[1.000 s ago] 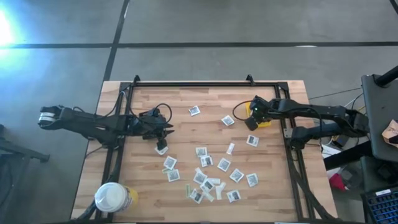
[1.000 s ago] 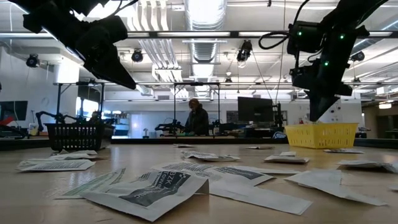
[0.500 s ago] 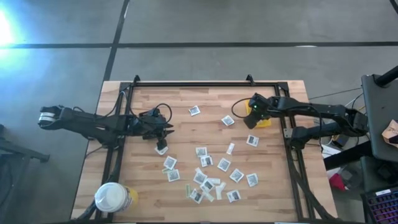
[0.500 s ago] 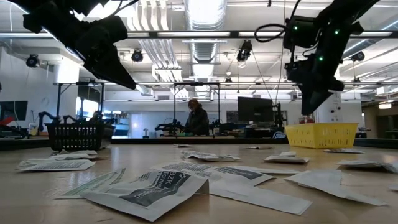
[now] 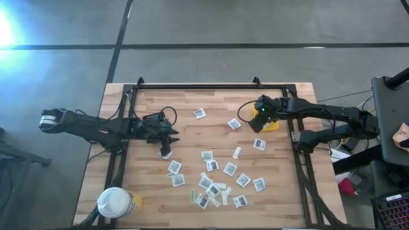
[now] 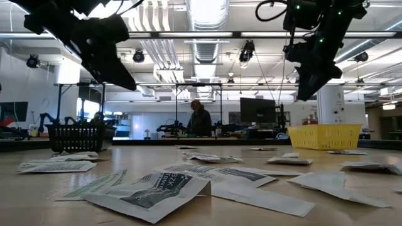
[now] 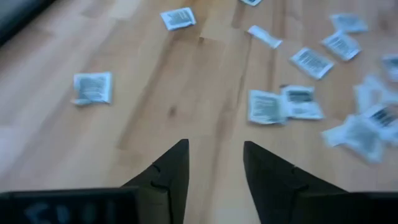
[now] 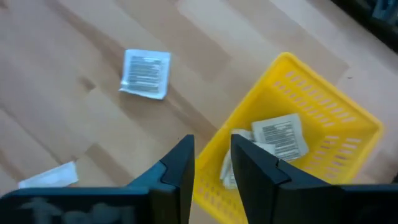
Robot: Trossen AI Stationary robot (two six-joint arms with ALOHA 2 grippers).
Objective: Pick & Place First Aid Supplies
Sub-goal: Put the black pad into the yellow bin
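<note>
The right gripper (image 8: 208, 163) is held above the near rim of the yellow bin (image 8: 336, 124), toward the tabletop's right edge; its fingers are parted with nothing between them. Two white packets with dark printed centres (image 8: 281, 138) are seen lying inside the bin, and another such square packet (image 8: 145, 73) lies flat on the wood just beside it.

The left gripper (image 7: 213, 177) is raised over bare wood near the tabletop's left edge, its fingers likewise apart and empty. A white packet (image 5: 165, 153) lies near its tip in the high view.

The remaining first aid supplies (image 5: 217, 179) are found scattered from the tabletop's (image 5: 192, 128) middle toward its front edge: small flat white squares with dark grey centres, with a few narrow pale strips (image 5: 236, 152) among them, several overlapping.
</note>
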